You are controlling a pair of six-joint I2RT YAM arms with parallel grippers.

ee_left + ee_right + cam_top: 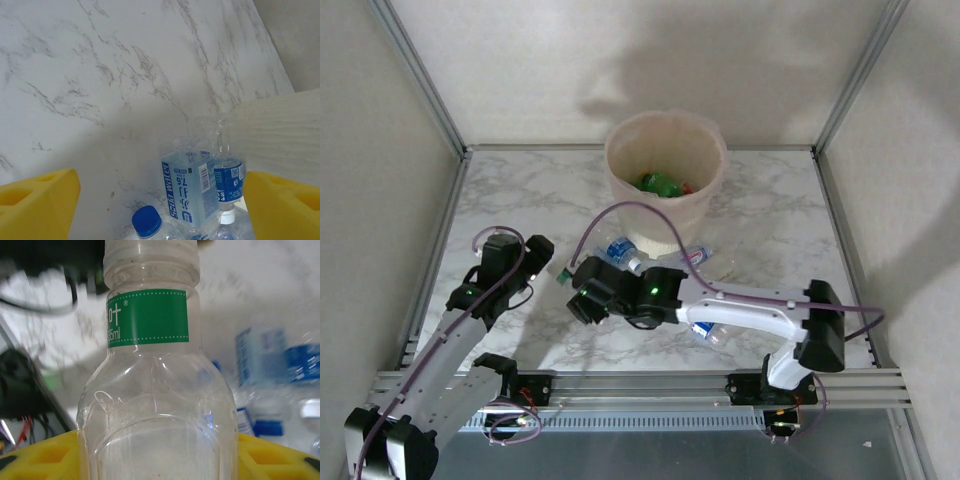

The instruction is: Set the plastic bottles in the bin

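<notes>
Right tool (159,460) is closed on a clear bottle (155,390), its yellow pads (35,455) against both sides of the body. The bottle's neck carries a green band (148,317) printed with a white Chinese character and the end of a figure, "35ml". Left tool (160,207) is open, yellow pads (37,205) wide apart and holding nothing, with a few loose bottles (200,200) lying on the surface (100,75) ahead of it.

That surface is white and marble-patterned with grey veins. It is walled by plain pale panels (380,120) and framed by aluminium posts (420,75), and a metal rail (650,385) runs along the near edge. The bin (620,160) — cream, with a translucent liner over its rim — stands toward the far side, in the middle, and green bottles (660,183) lie inside it. Its ribbed wall (280,135) rises just beside the loose bottles.

Among these, a soda bottle (187,187) wears a blue label reading "Soda water" with Chinese characters beside it. The second bottle (229,180) has a blue label with a square code, too small to read. A blue cap (146,220) sits nearest the left tool. More bottles (695,258) lie in front of the bin — one (713,335) partly under the right arm (750,315)
</notes>
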